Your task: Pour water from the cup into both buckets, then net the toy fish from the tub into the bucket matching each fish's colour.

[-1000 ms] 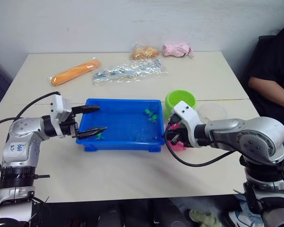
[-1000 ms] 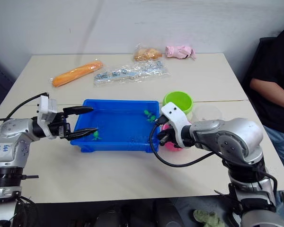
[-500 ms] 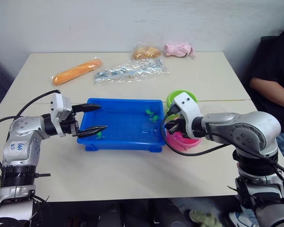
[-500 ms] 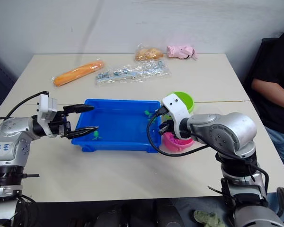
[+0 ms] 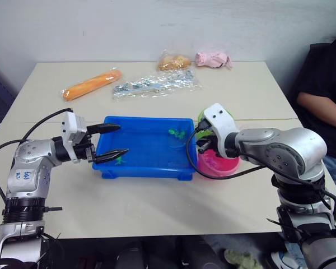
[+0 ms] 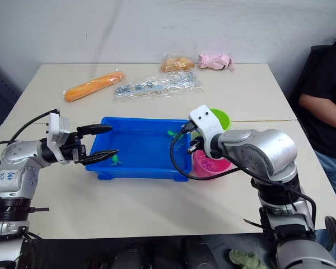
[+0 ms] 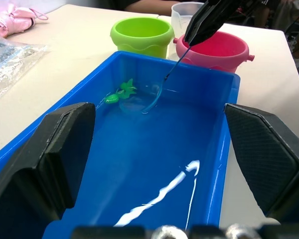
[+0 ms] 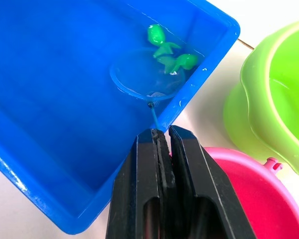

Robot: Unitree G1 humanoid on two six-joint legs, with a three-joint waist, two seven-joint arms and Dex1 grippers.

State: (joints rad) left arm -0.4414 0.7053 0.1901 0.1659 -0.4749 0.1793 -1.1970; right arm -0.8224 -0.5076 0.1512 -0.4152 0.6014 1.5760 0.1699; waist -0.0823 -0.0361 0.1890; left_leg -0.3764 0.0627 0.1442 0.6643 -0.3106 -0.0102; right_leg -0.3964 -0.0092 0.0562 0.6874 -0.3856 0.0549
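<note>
The blue tub (image 5: 145, 120) holds water and two green toy fish (image 8: 182, 61) at its far right corner. A third green fish (image 6: 113, 159) lies near the left end. My right gripper (image 8: 162, 144) is shut on the net's thin handle (image 7: 174, 67), above the tub's right rim. The net's blue hoop (image 8: 139, 95) dips into the water right beside the two fish. The pink bucket (image 5: 221, 163) and the green bucket (image 6: 221, 116) stand just right of the tub, with the clear cup (image 7: 187, 10) behind them. My left gripper (image 5: 122, 139) is open over the tub's left end, holding nothing.
At the back of the table lie an orange bag (image 5: 89, 84), a clear bag of metal parts (image 5: 154, 84), a brownish bag (image 5: 172, 61) and a pink bundle (image 5: 213, 58). A person in black (image 5: 325, 84) sits at the right edge.
My right gripper has carried the net from the tub's near right part to the tub's far right corner, where the hoop now sits in the water. The left arm has barely moved.
</note>
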